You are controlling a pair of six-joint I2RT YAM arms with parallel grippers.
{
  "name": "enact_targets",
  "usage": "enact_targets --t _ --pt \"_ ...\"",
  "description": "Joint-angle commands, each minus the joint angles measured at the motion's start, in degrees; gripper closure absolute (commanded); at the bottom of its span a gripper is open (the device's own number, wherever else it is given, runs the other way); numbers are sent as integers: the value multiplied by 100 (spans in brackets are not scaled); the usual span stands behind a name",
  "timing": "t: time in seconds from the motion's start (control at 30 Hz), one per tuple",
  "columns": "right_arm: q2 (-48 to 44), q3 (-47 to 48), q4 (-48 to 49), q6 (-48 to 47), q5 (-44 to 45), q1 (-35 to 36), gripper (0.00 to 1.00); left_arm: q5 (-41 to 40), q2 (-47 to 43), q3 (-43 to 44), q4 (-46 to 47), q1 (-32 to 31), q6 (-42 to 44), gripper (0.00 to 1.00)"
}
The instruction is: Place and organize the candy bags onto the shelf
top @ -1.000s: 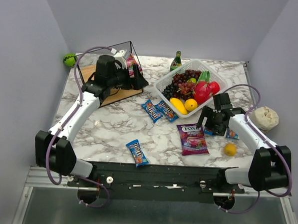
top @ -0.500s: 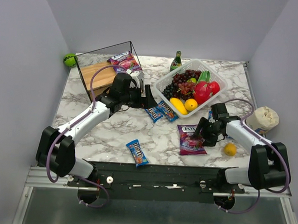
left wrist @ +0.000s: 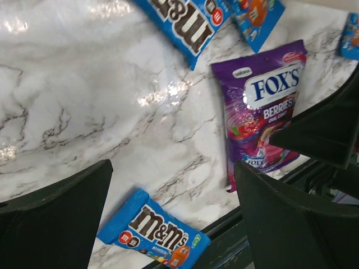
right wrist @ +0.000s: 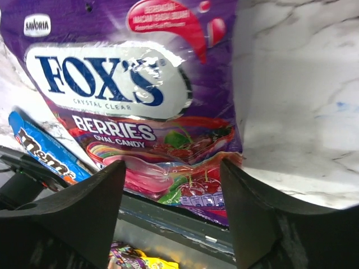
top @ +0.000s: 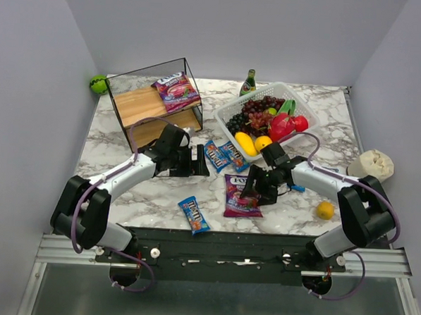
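Candy bags, count first: two purple bags, both branded "FOX'S". One (top: 176, 89) lies on the top board of the shelf (top: 136, 101), at its right end. The other (right wrist: 140, 112) lies flat on the surface (top: 159, 197) under my right pincer (right wrist: 173, 168). It reads "SAVORIA", "FOX'S CRYSTAL CLEAR", "BERRIES OVAL CANDY"; the writing in the red patch is too small to read. Blue packets: four in view. Two lie side by side (top: 215, 156) (top: 235, 155) between the shelf and the white basket (top: 305, 108), and one lies alone (top: 193, 214) close to the near edge; these three read "m&m's" in brown. The fourth is a blue sliver (top: 298, 187) just in front of my right arm, lettering unreadable. My right pincer has its fingers apart, straddling the lower half of the FOX'S bag; I can't tell if the tips touch it. My left pincer (left wrist: 173, 168) also has its fingers apart with nothing between, over bare marble behind the lone packet. Edges: the bottom end of that bag sits right at the near edge, beside the black rail (top: 227, 239). The basket rim is just behind the packet pair. Open room: marble in front of the shelf and left of the lone packet, the left half of the top board, and the front strip of the lower board.
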Motion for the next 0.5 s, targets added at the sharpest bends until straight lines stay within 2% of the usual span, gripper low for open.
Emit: enact_targets --t 0.0,0.2,0.47 --pt "-108 50 77 -60 251 107 19 223 15 -372 396 -40 -404 1" --pt "-1135 -310 -55 -245 928 107 11 40 147 -566 1161 -653 -914 1" --pt "-2208 -873 -186 -447 1361 107 11 -268 797 -592 1935 -1357 -1758 4"
